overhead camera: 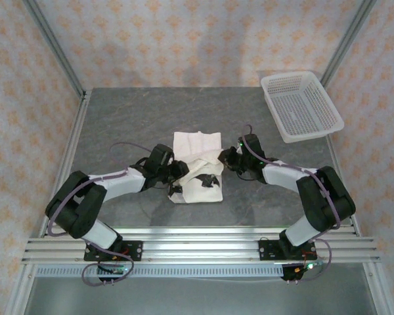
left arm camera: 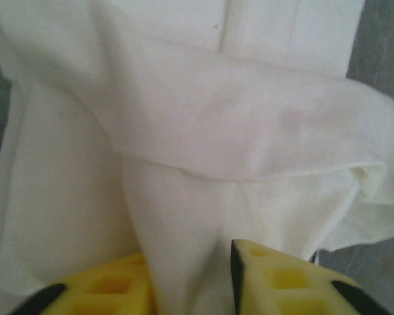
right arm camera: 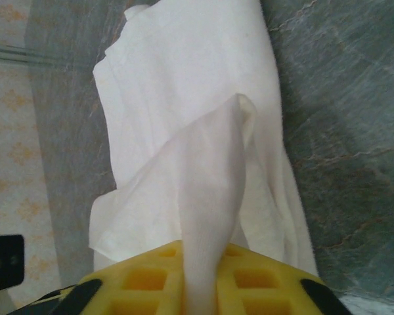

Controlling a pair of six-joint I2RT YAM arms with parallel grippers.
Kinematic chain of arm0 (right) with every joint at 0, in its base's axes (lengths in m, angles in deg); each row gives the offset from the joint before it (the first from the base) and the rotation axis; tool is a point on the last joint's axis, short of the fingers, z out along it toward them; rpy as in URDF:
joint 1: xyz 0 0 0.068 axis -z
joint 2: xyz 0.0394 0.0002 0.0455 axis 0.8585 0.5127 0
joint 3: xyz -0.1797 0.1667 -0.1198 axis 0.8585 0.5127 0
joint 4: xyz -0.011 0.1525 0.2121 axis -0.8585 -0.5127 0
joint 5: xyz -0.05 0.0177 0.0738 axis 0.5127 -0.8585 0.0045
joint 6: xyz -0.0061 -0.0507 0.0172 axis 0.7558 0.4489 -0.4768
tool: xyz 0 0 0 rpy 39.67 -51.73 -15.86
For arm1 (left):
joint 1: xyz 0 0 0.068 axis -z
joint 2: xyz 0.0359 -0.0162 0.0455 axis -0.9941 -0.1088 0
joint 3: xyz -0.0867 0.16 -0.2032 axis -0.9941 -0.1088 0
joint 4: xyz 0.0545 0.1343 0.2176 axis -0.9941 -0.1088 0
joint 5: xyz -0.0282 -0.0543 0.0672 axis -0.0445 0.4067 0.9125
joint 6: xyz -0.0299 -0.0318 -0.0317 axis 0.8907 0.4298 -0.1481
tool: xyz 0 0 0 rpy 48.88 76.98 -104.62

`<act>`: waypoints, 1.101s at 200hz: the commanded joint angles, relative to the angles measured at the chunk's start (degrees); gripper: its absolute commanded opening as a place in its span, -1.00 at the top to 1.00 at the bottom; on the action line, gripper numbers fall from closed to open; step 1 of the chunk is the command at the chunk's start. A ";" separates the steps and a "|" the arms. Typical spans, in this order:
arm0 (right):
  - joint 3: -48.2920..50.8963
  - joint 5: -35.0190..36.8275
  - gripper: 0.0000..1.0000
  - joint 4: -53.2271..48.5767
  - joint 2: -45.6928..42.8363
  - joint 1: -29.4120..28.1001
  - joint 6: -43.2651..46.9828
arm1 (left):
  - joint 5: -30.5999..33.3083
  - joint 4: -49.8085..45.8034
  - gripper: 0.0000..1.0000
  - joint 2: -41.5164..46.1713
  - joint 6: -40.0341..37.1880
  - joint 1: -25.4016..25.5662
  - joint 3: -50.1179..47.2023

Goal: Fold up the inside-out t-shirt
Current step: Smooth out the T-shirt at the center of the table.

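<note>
White t-shirt (overhead camera: 197, 146) is lying part-folded mid desk (overhead camera: 118, 118), a narrow rectangle running front to back. L claw (overhead camera: 178, 172) is sitting at its left edge and R claw (overhead camera: 224, 158) at its right edge, both touching cloth. A raised band of fabric is stretching across btwn them. Both arms are reaching inward from the near rail. White mesh basket (overhead camera: 301, 106) is sitting far right, well apart from the shirt.

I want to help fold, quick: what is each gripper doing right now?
Left gripper: partly open, holding the shirt.
Right gripper: closed, holding the shirt.
</note>
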 commanded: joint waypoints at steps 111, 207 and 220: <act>-28.22 4.27 0.59 -4.87 19.56 4.02 -12.66 | -6.33 4.96 0.15 -19.35 4.94 -13.06 24.58; -23.87 1.44 -0.02 -12.12 12.45 10.01 12.60 | -7.86 -5.97 -0.22 -17.76 -4.16 -21.48 31.14; -22.67 1.25 -0.09 -13.94 12.11 9.41 17.99 | -7.13 -9.28 -0.27 -15.88 -9.03 -21.24 29.87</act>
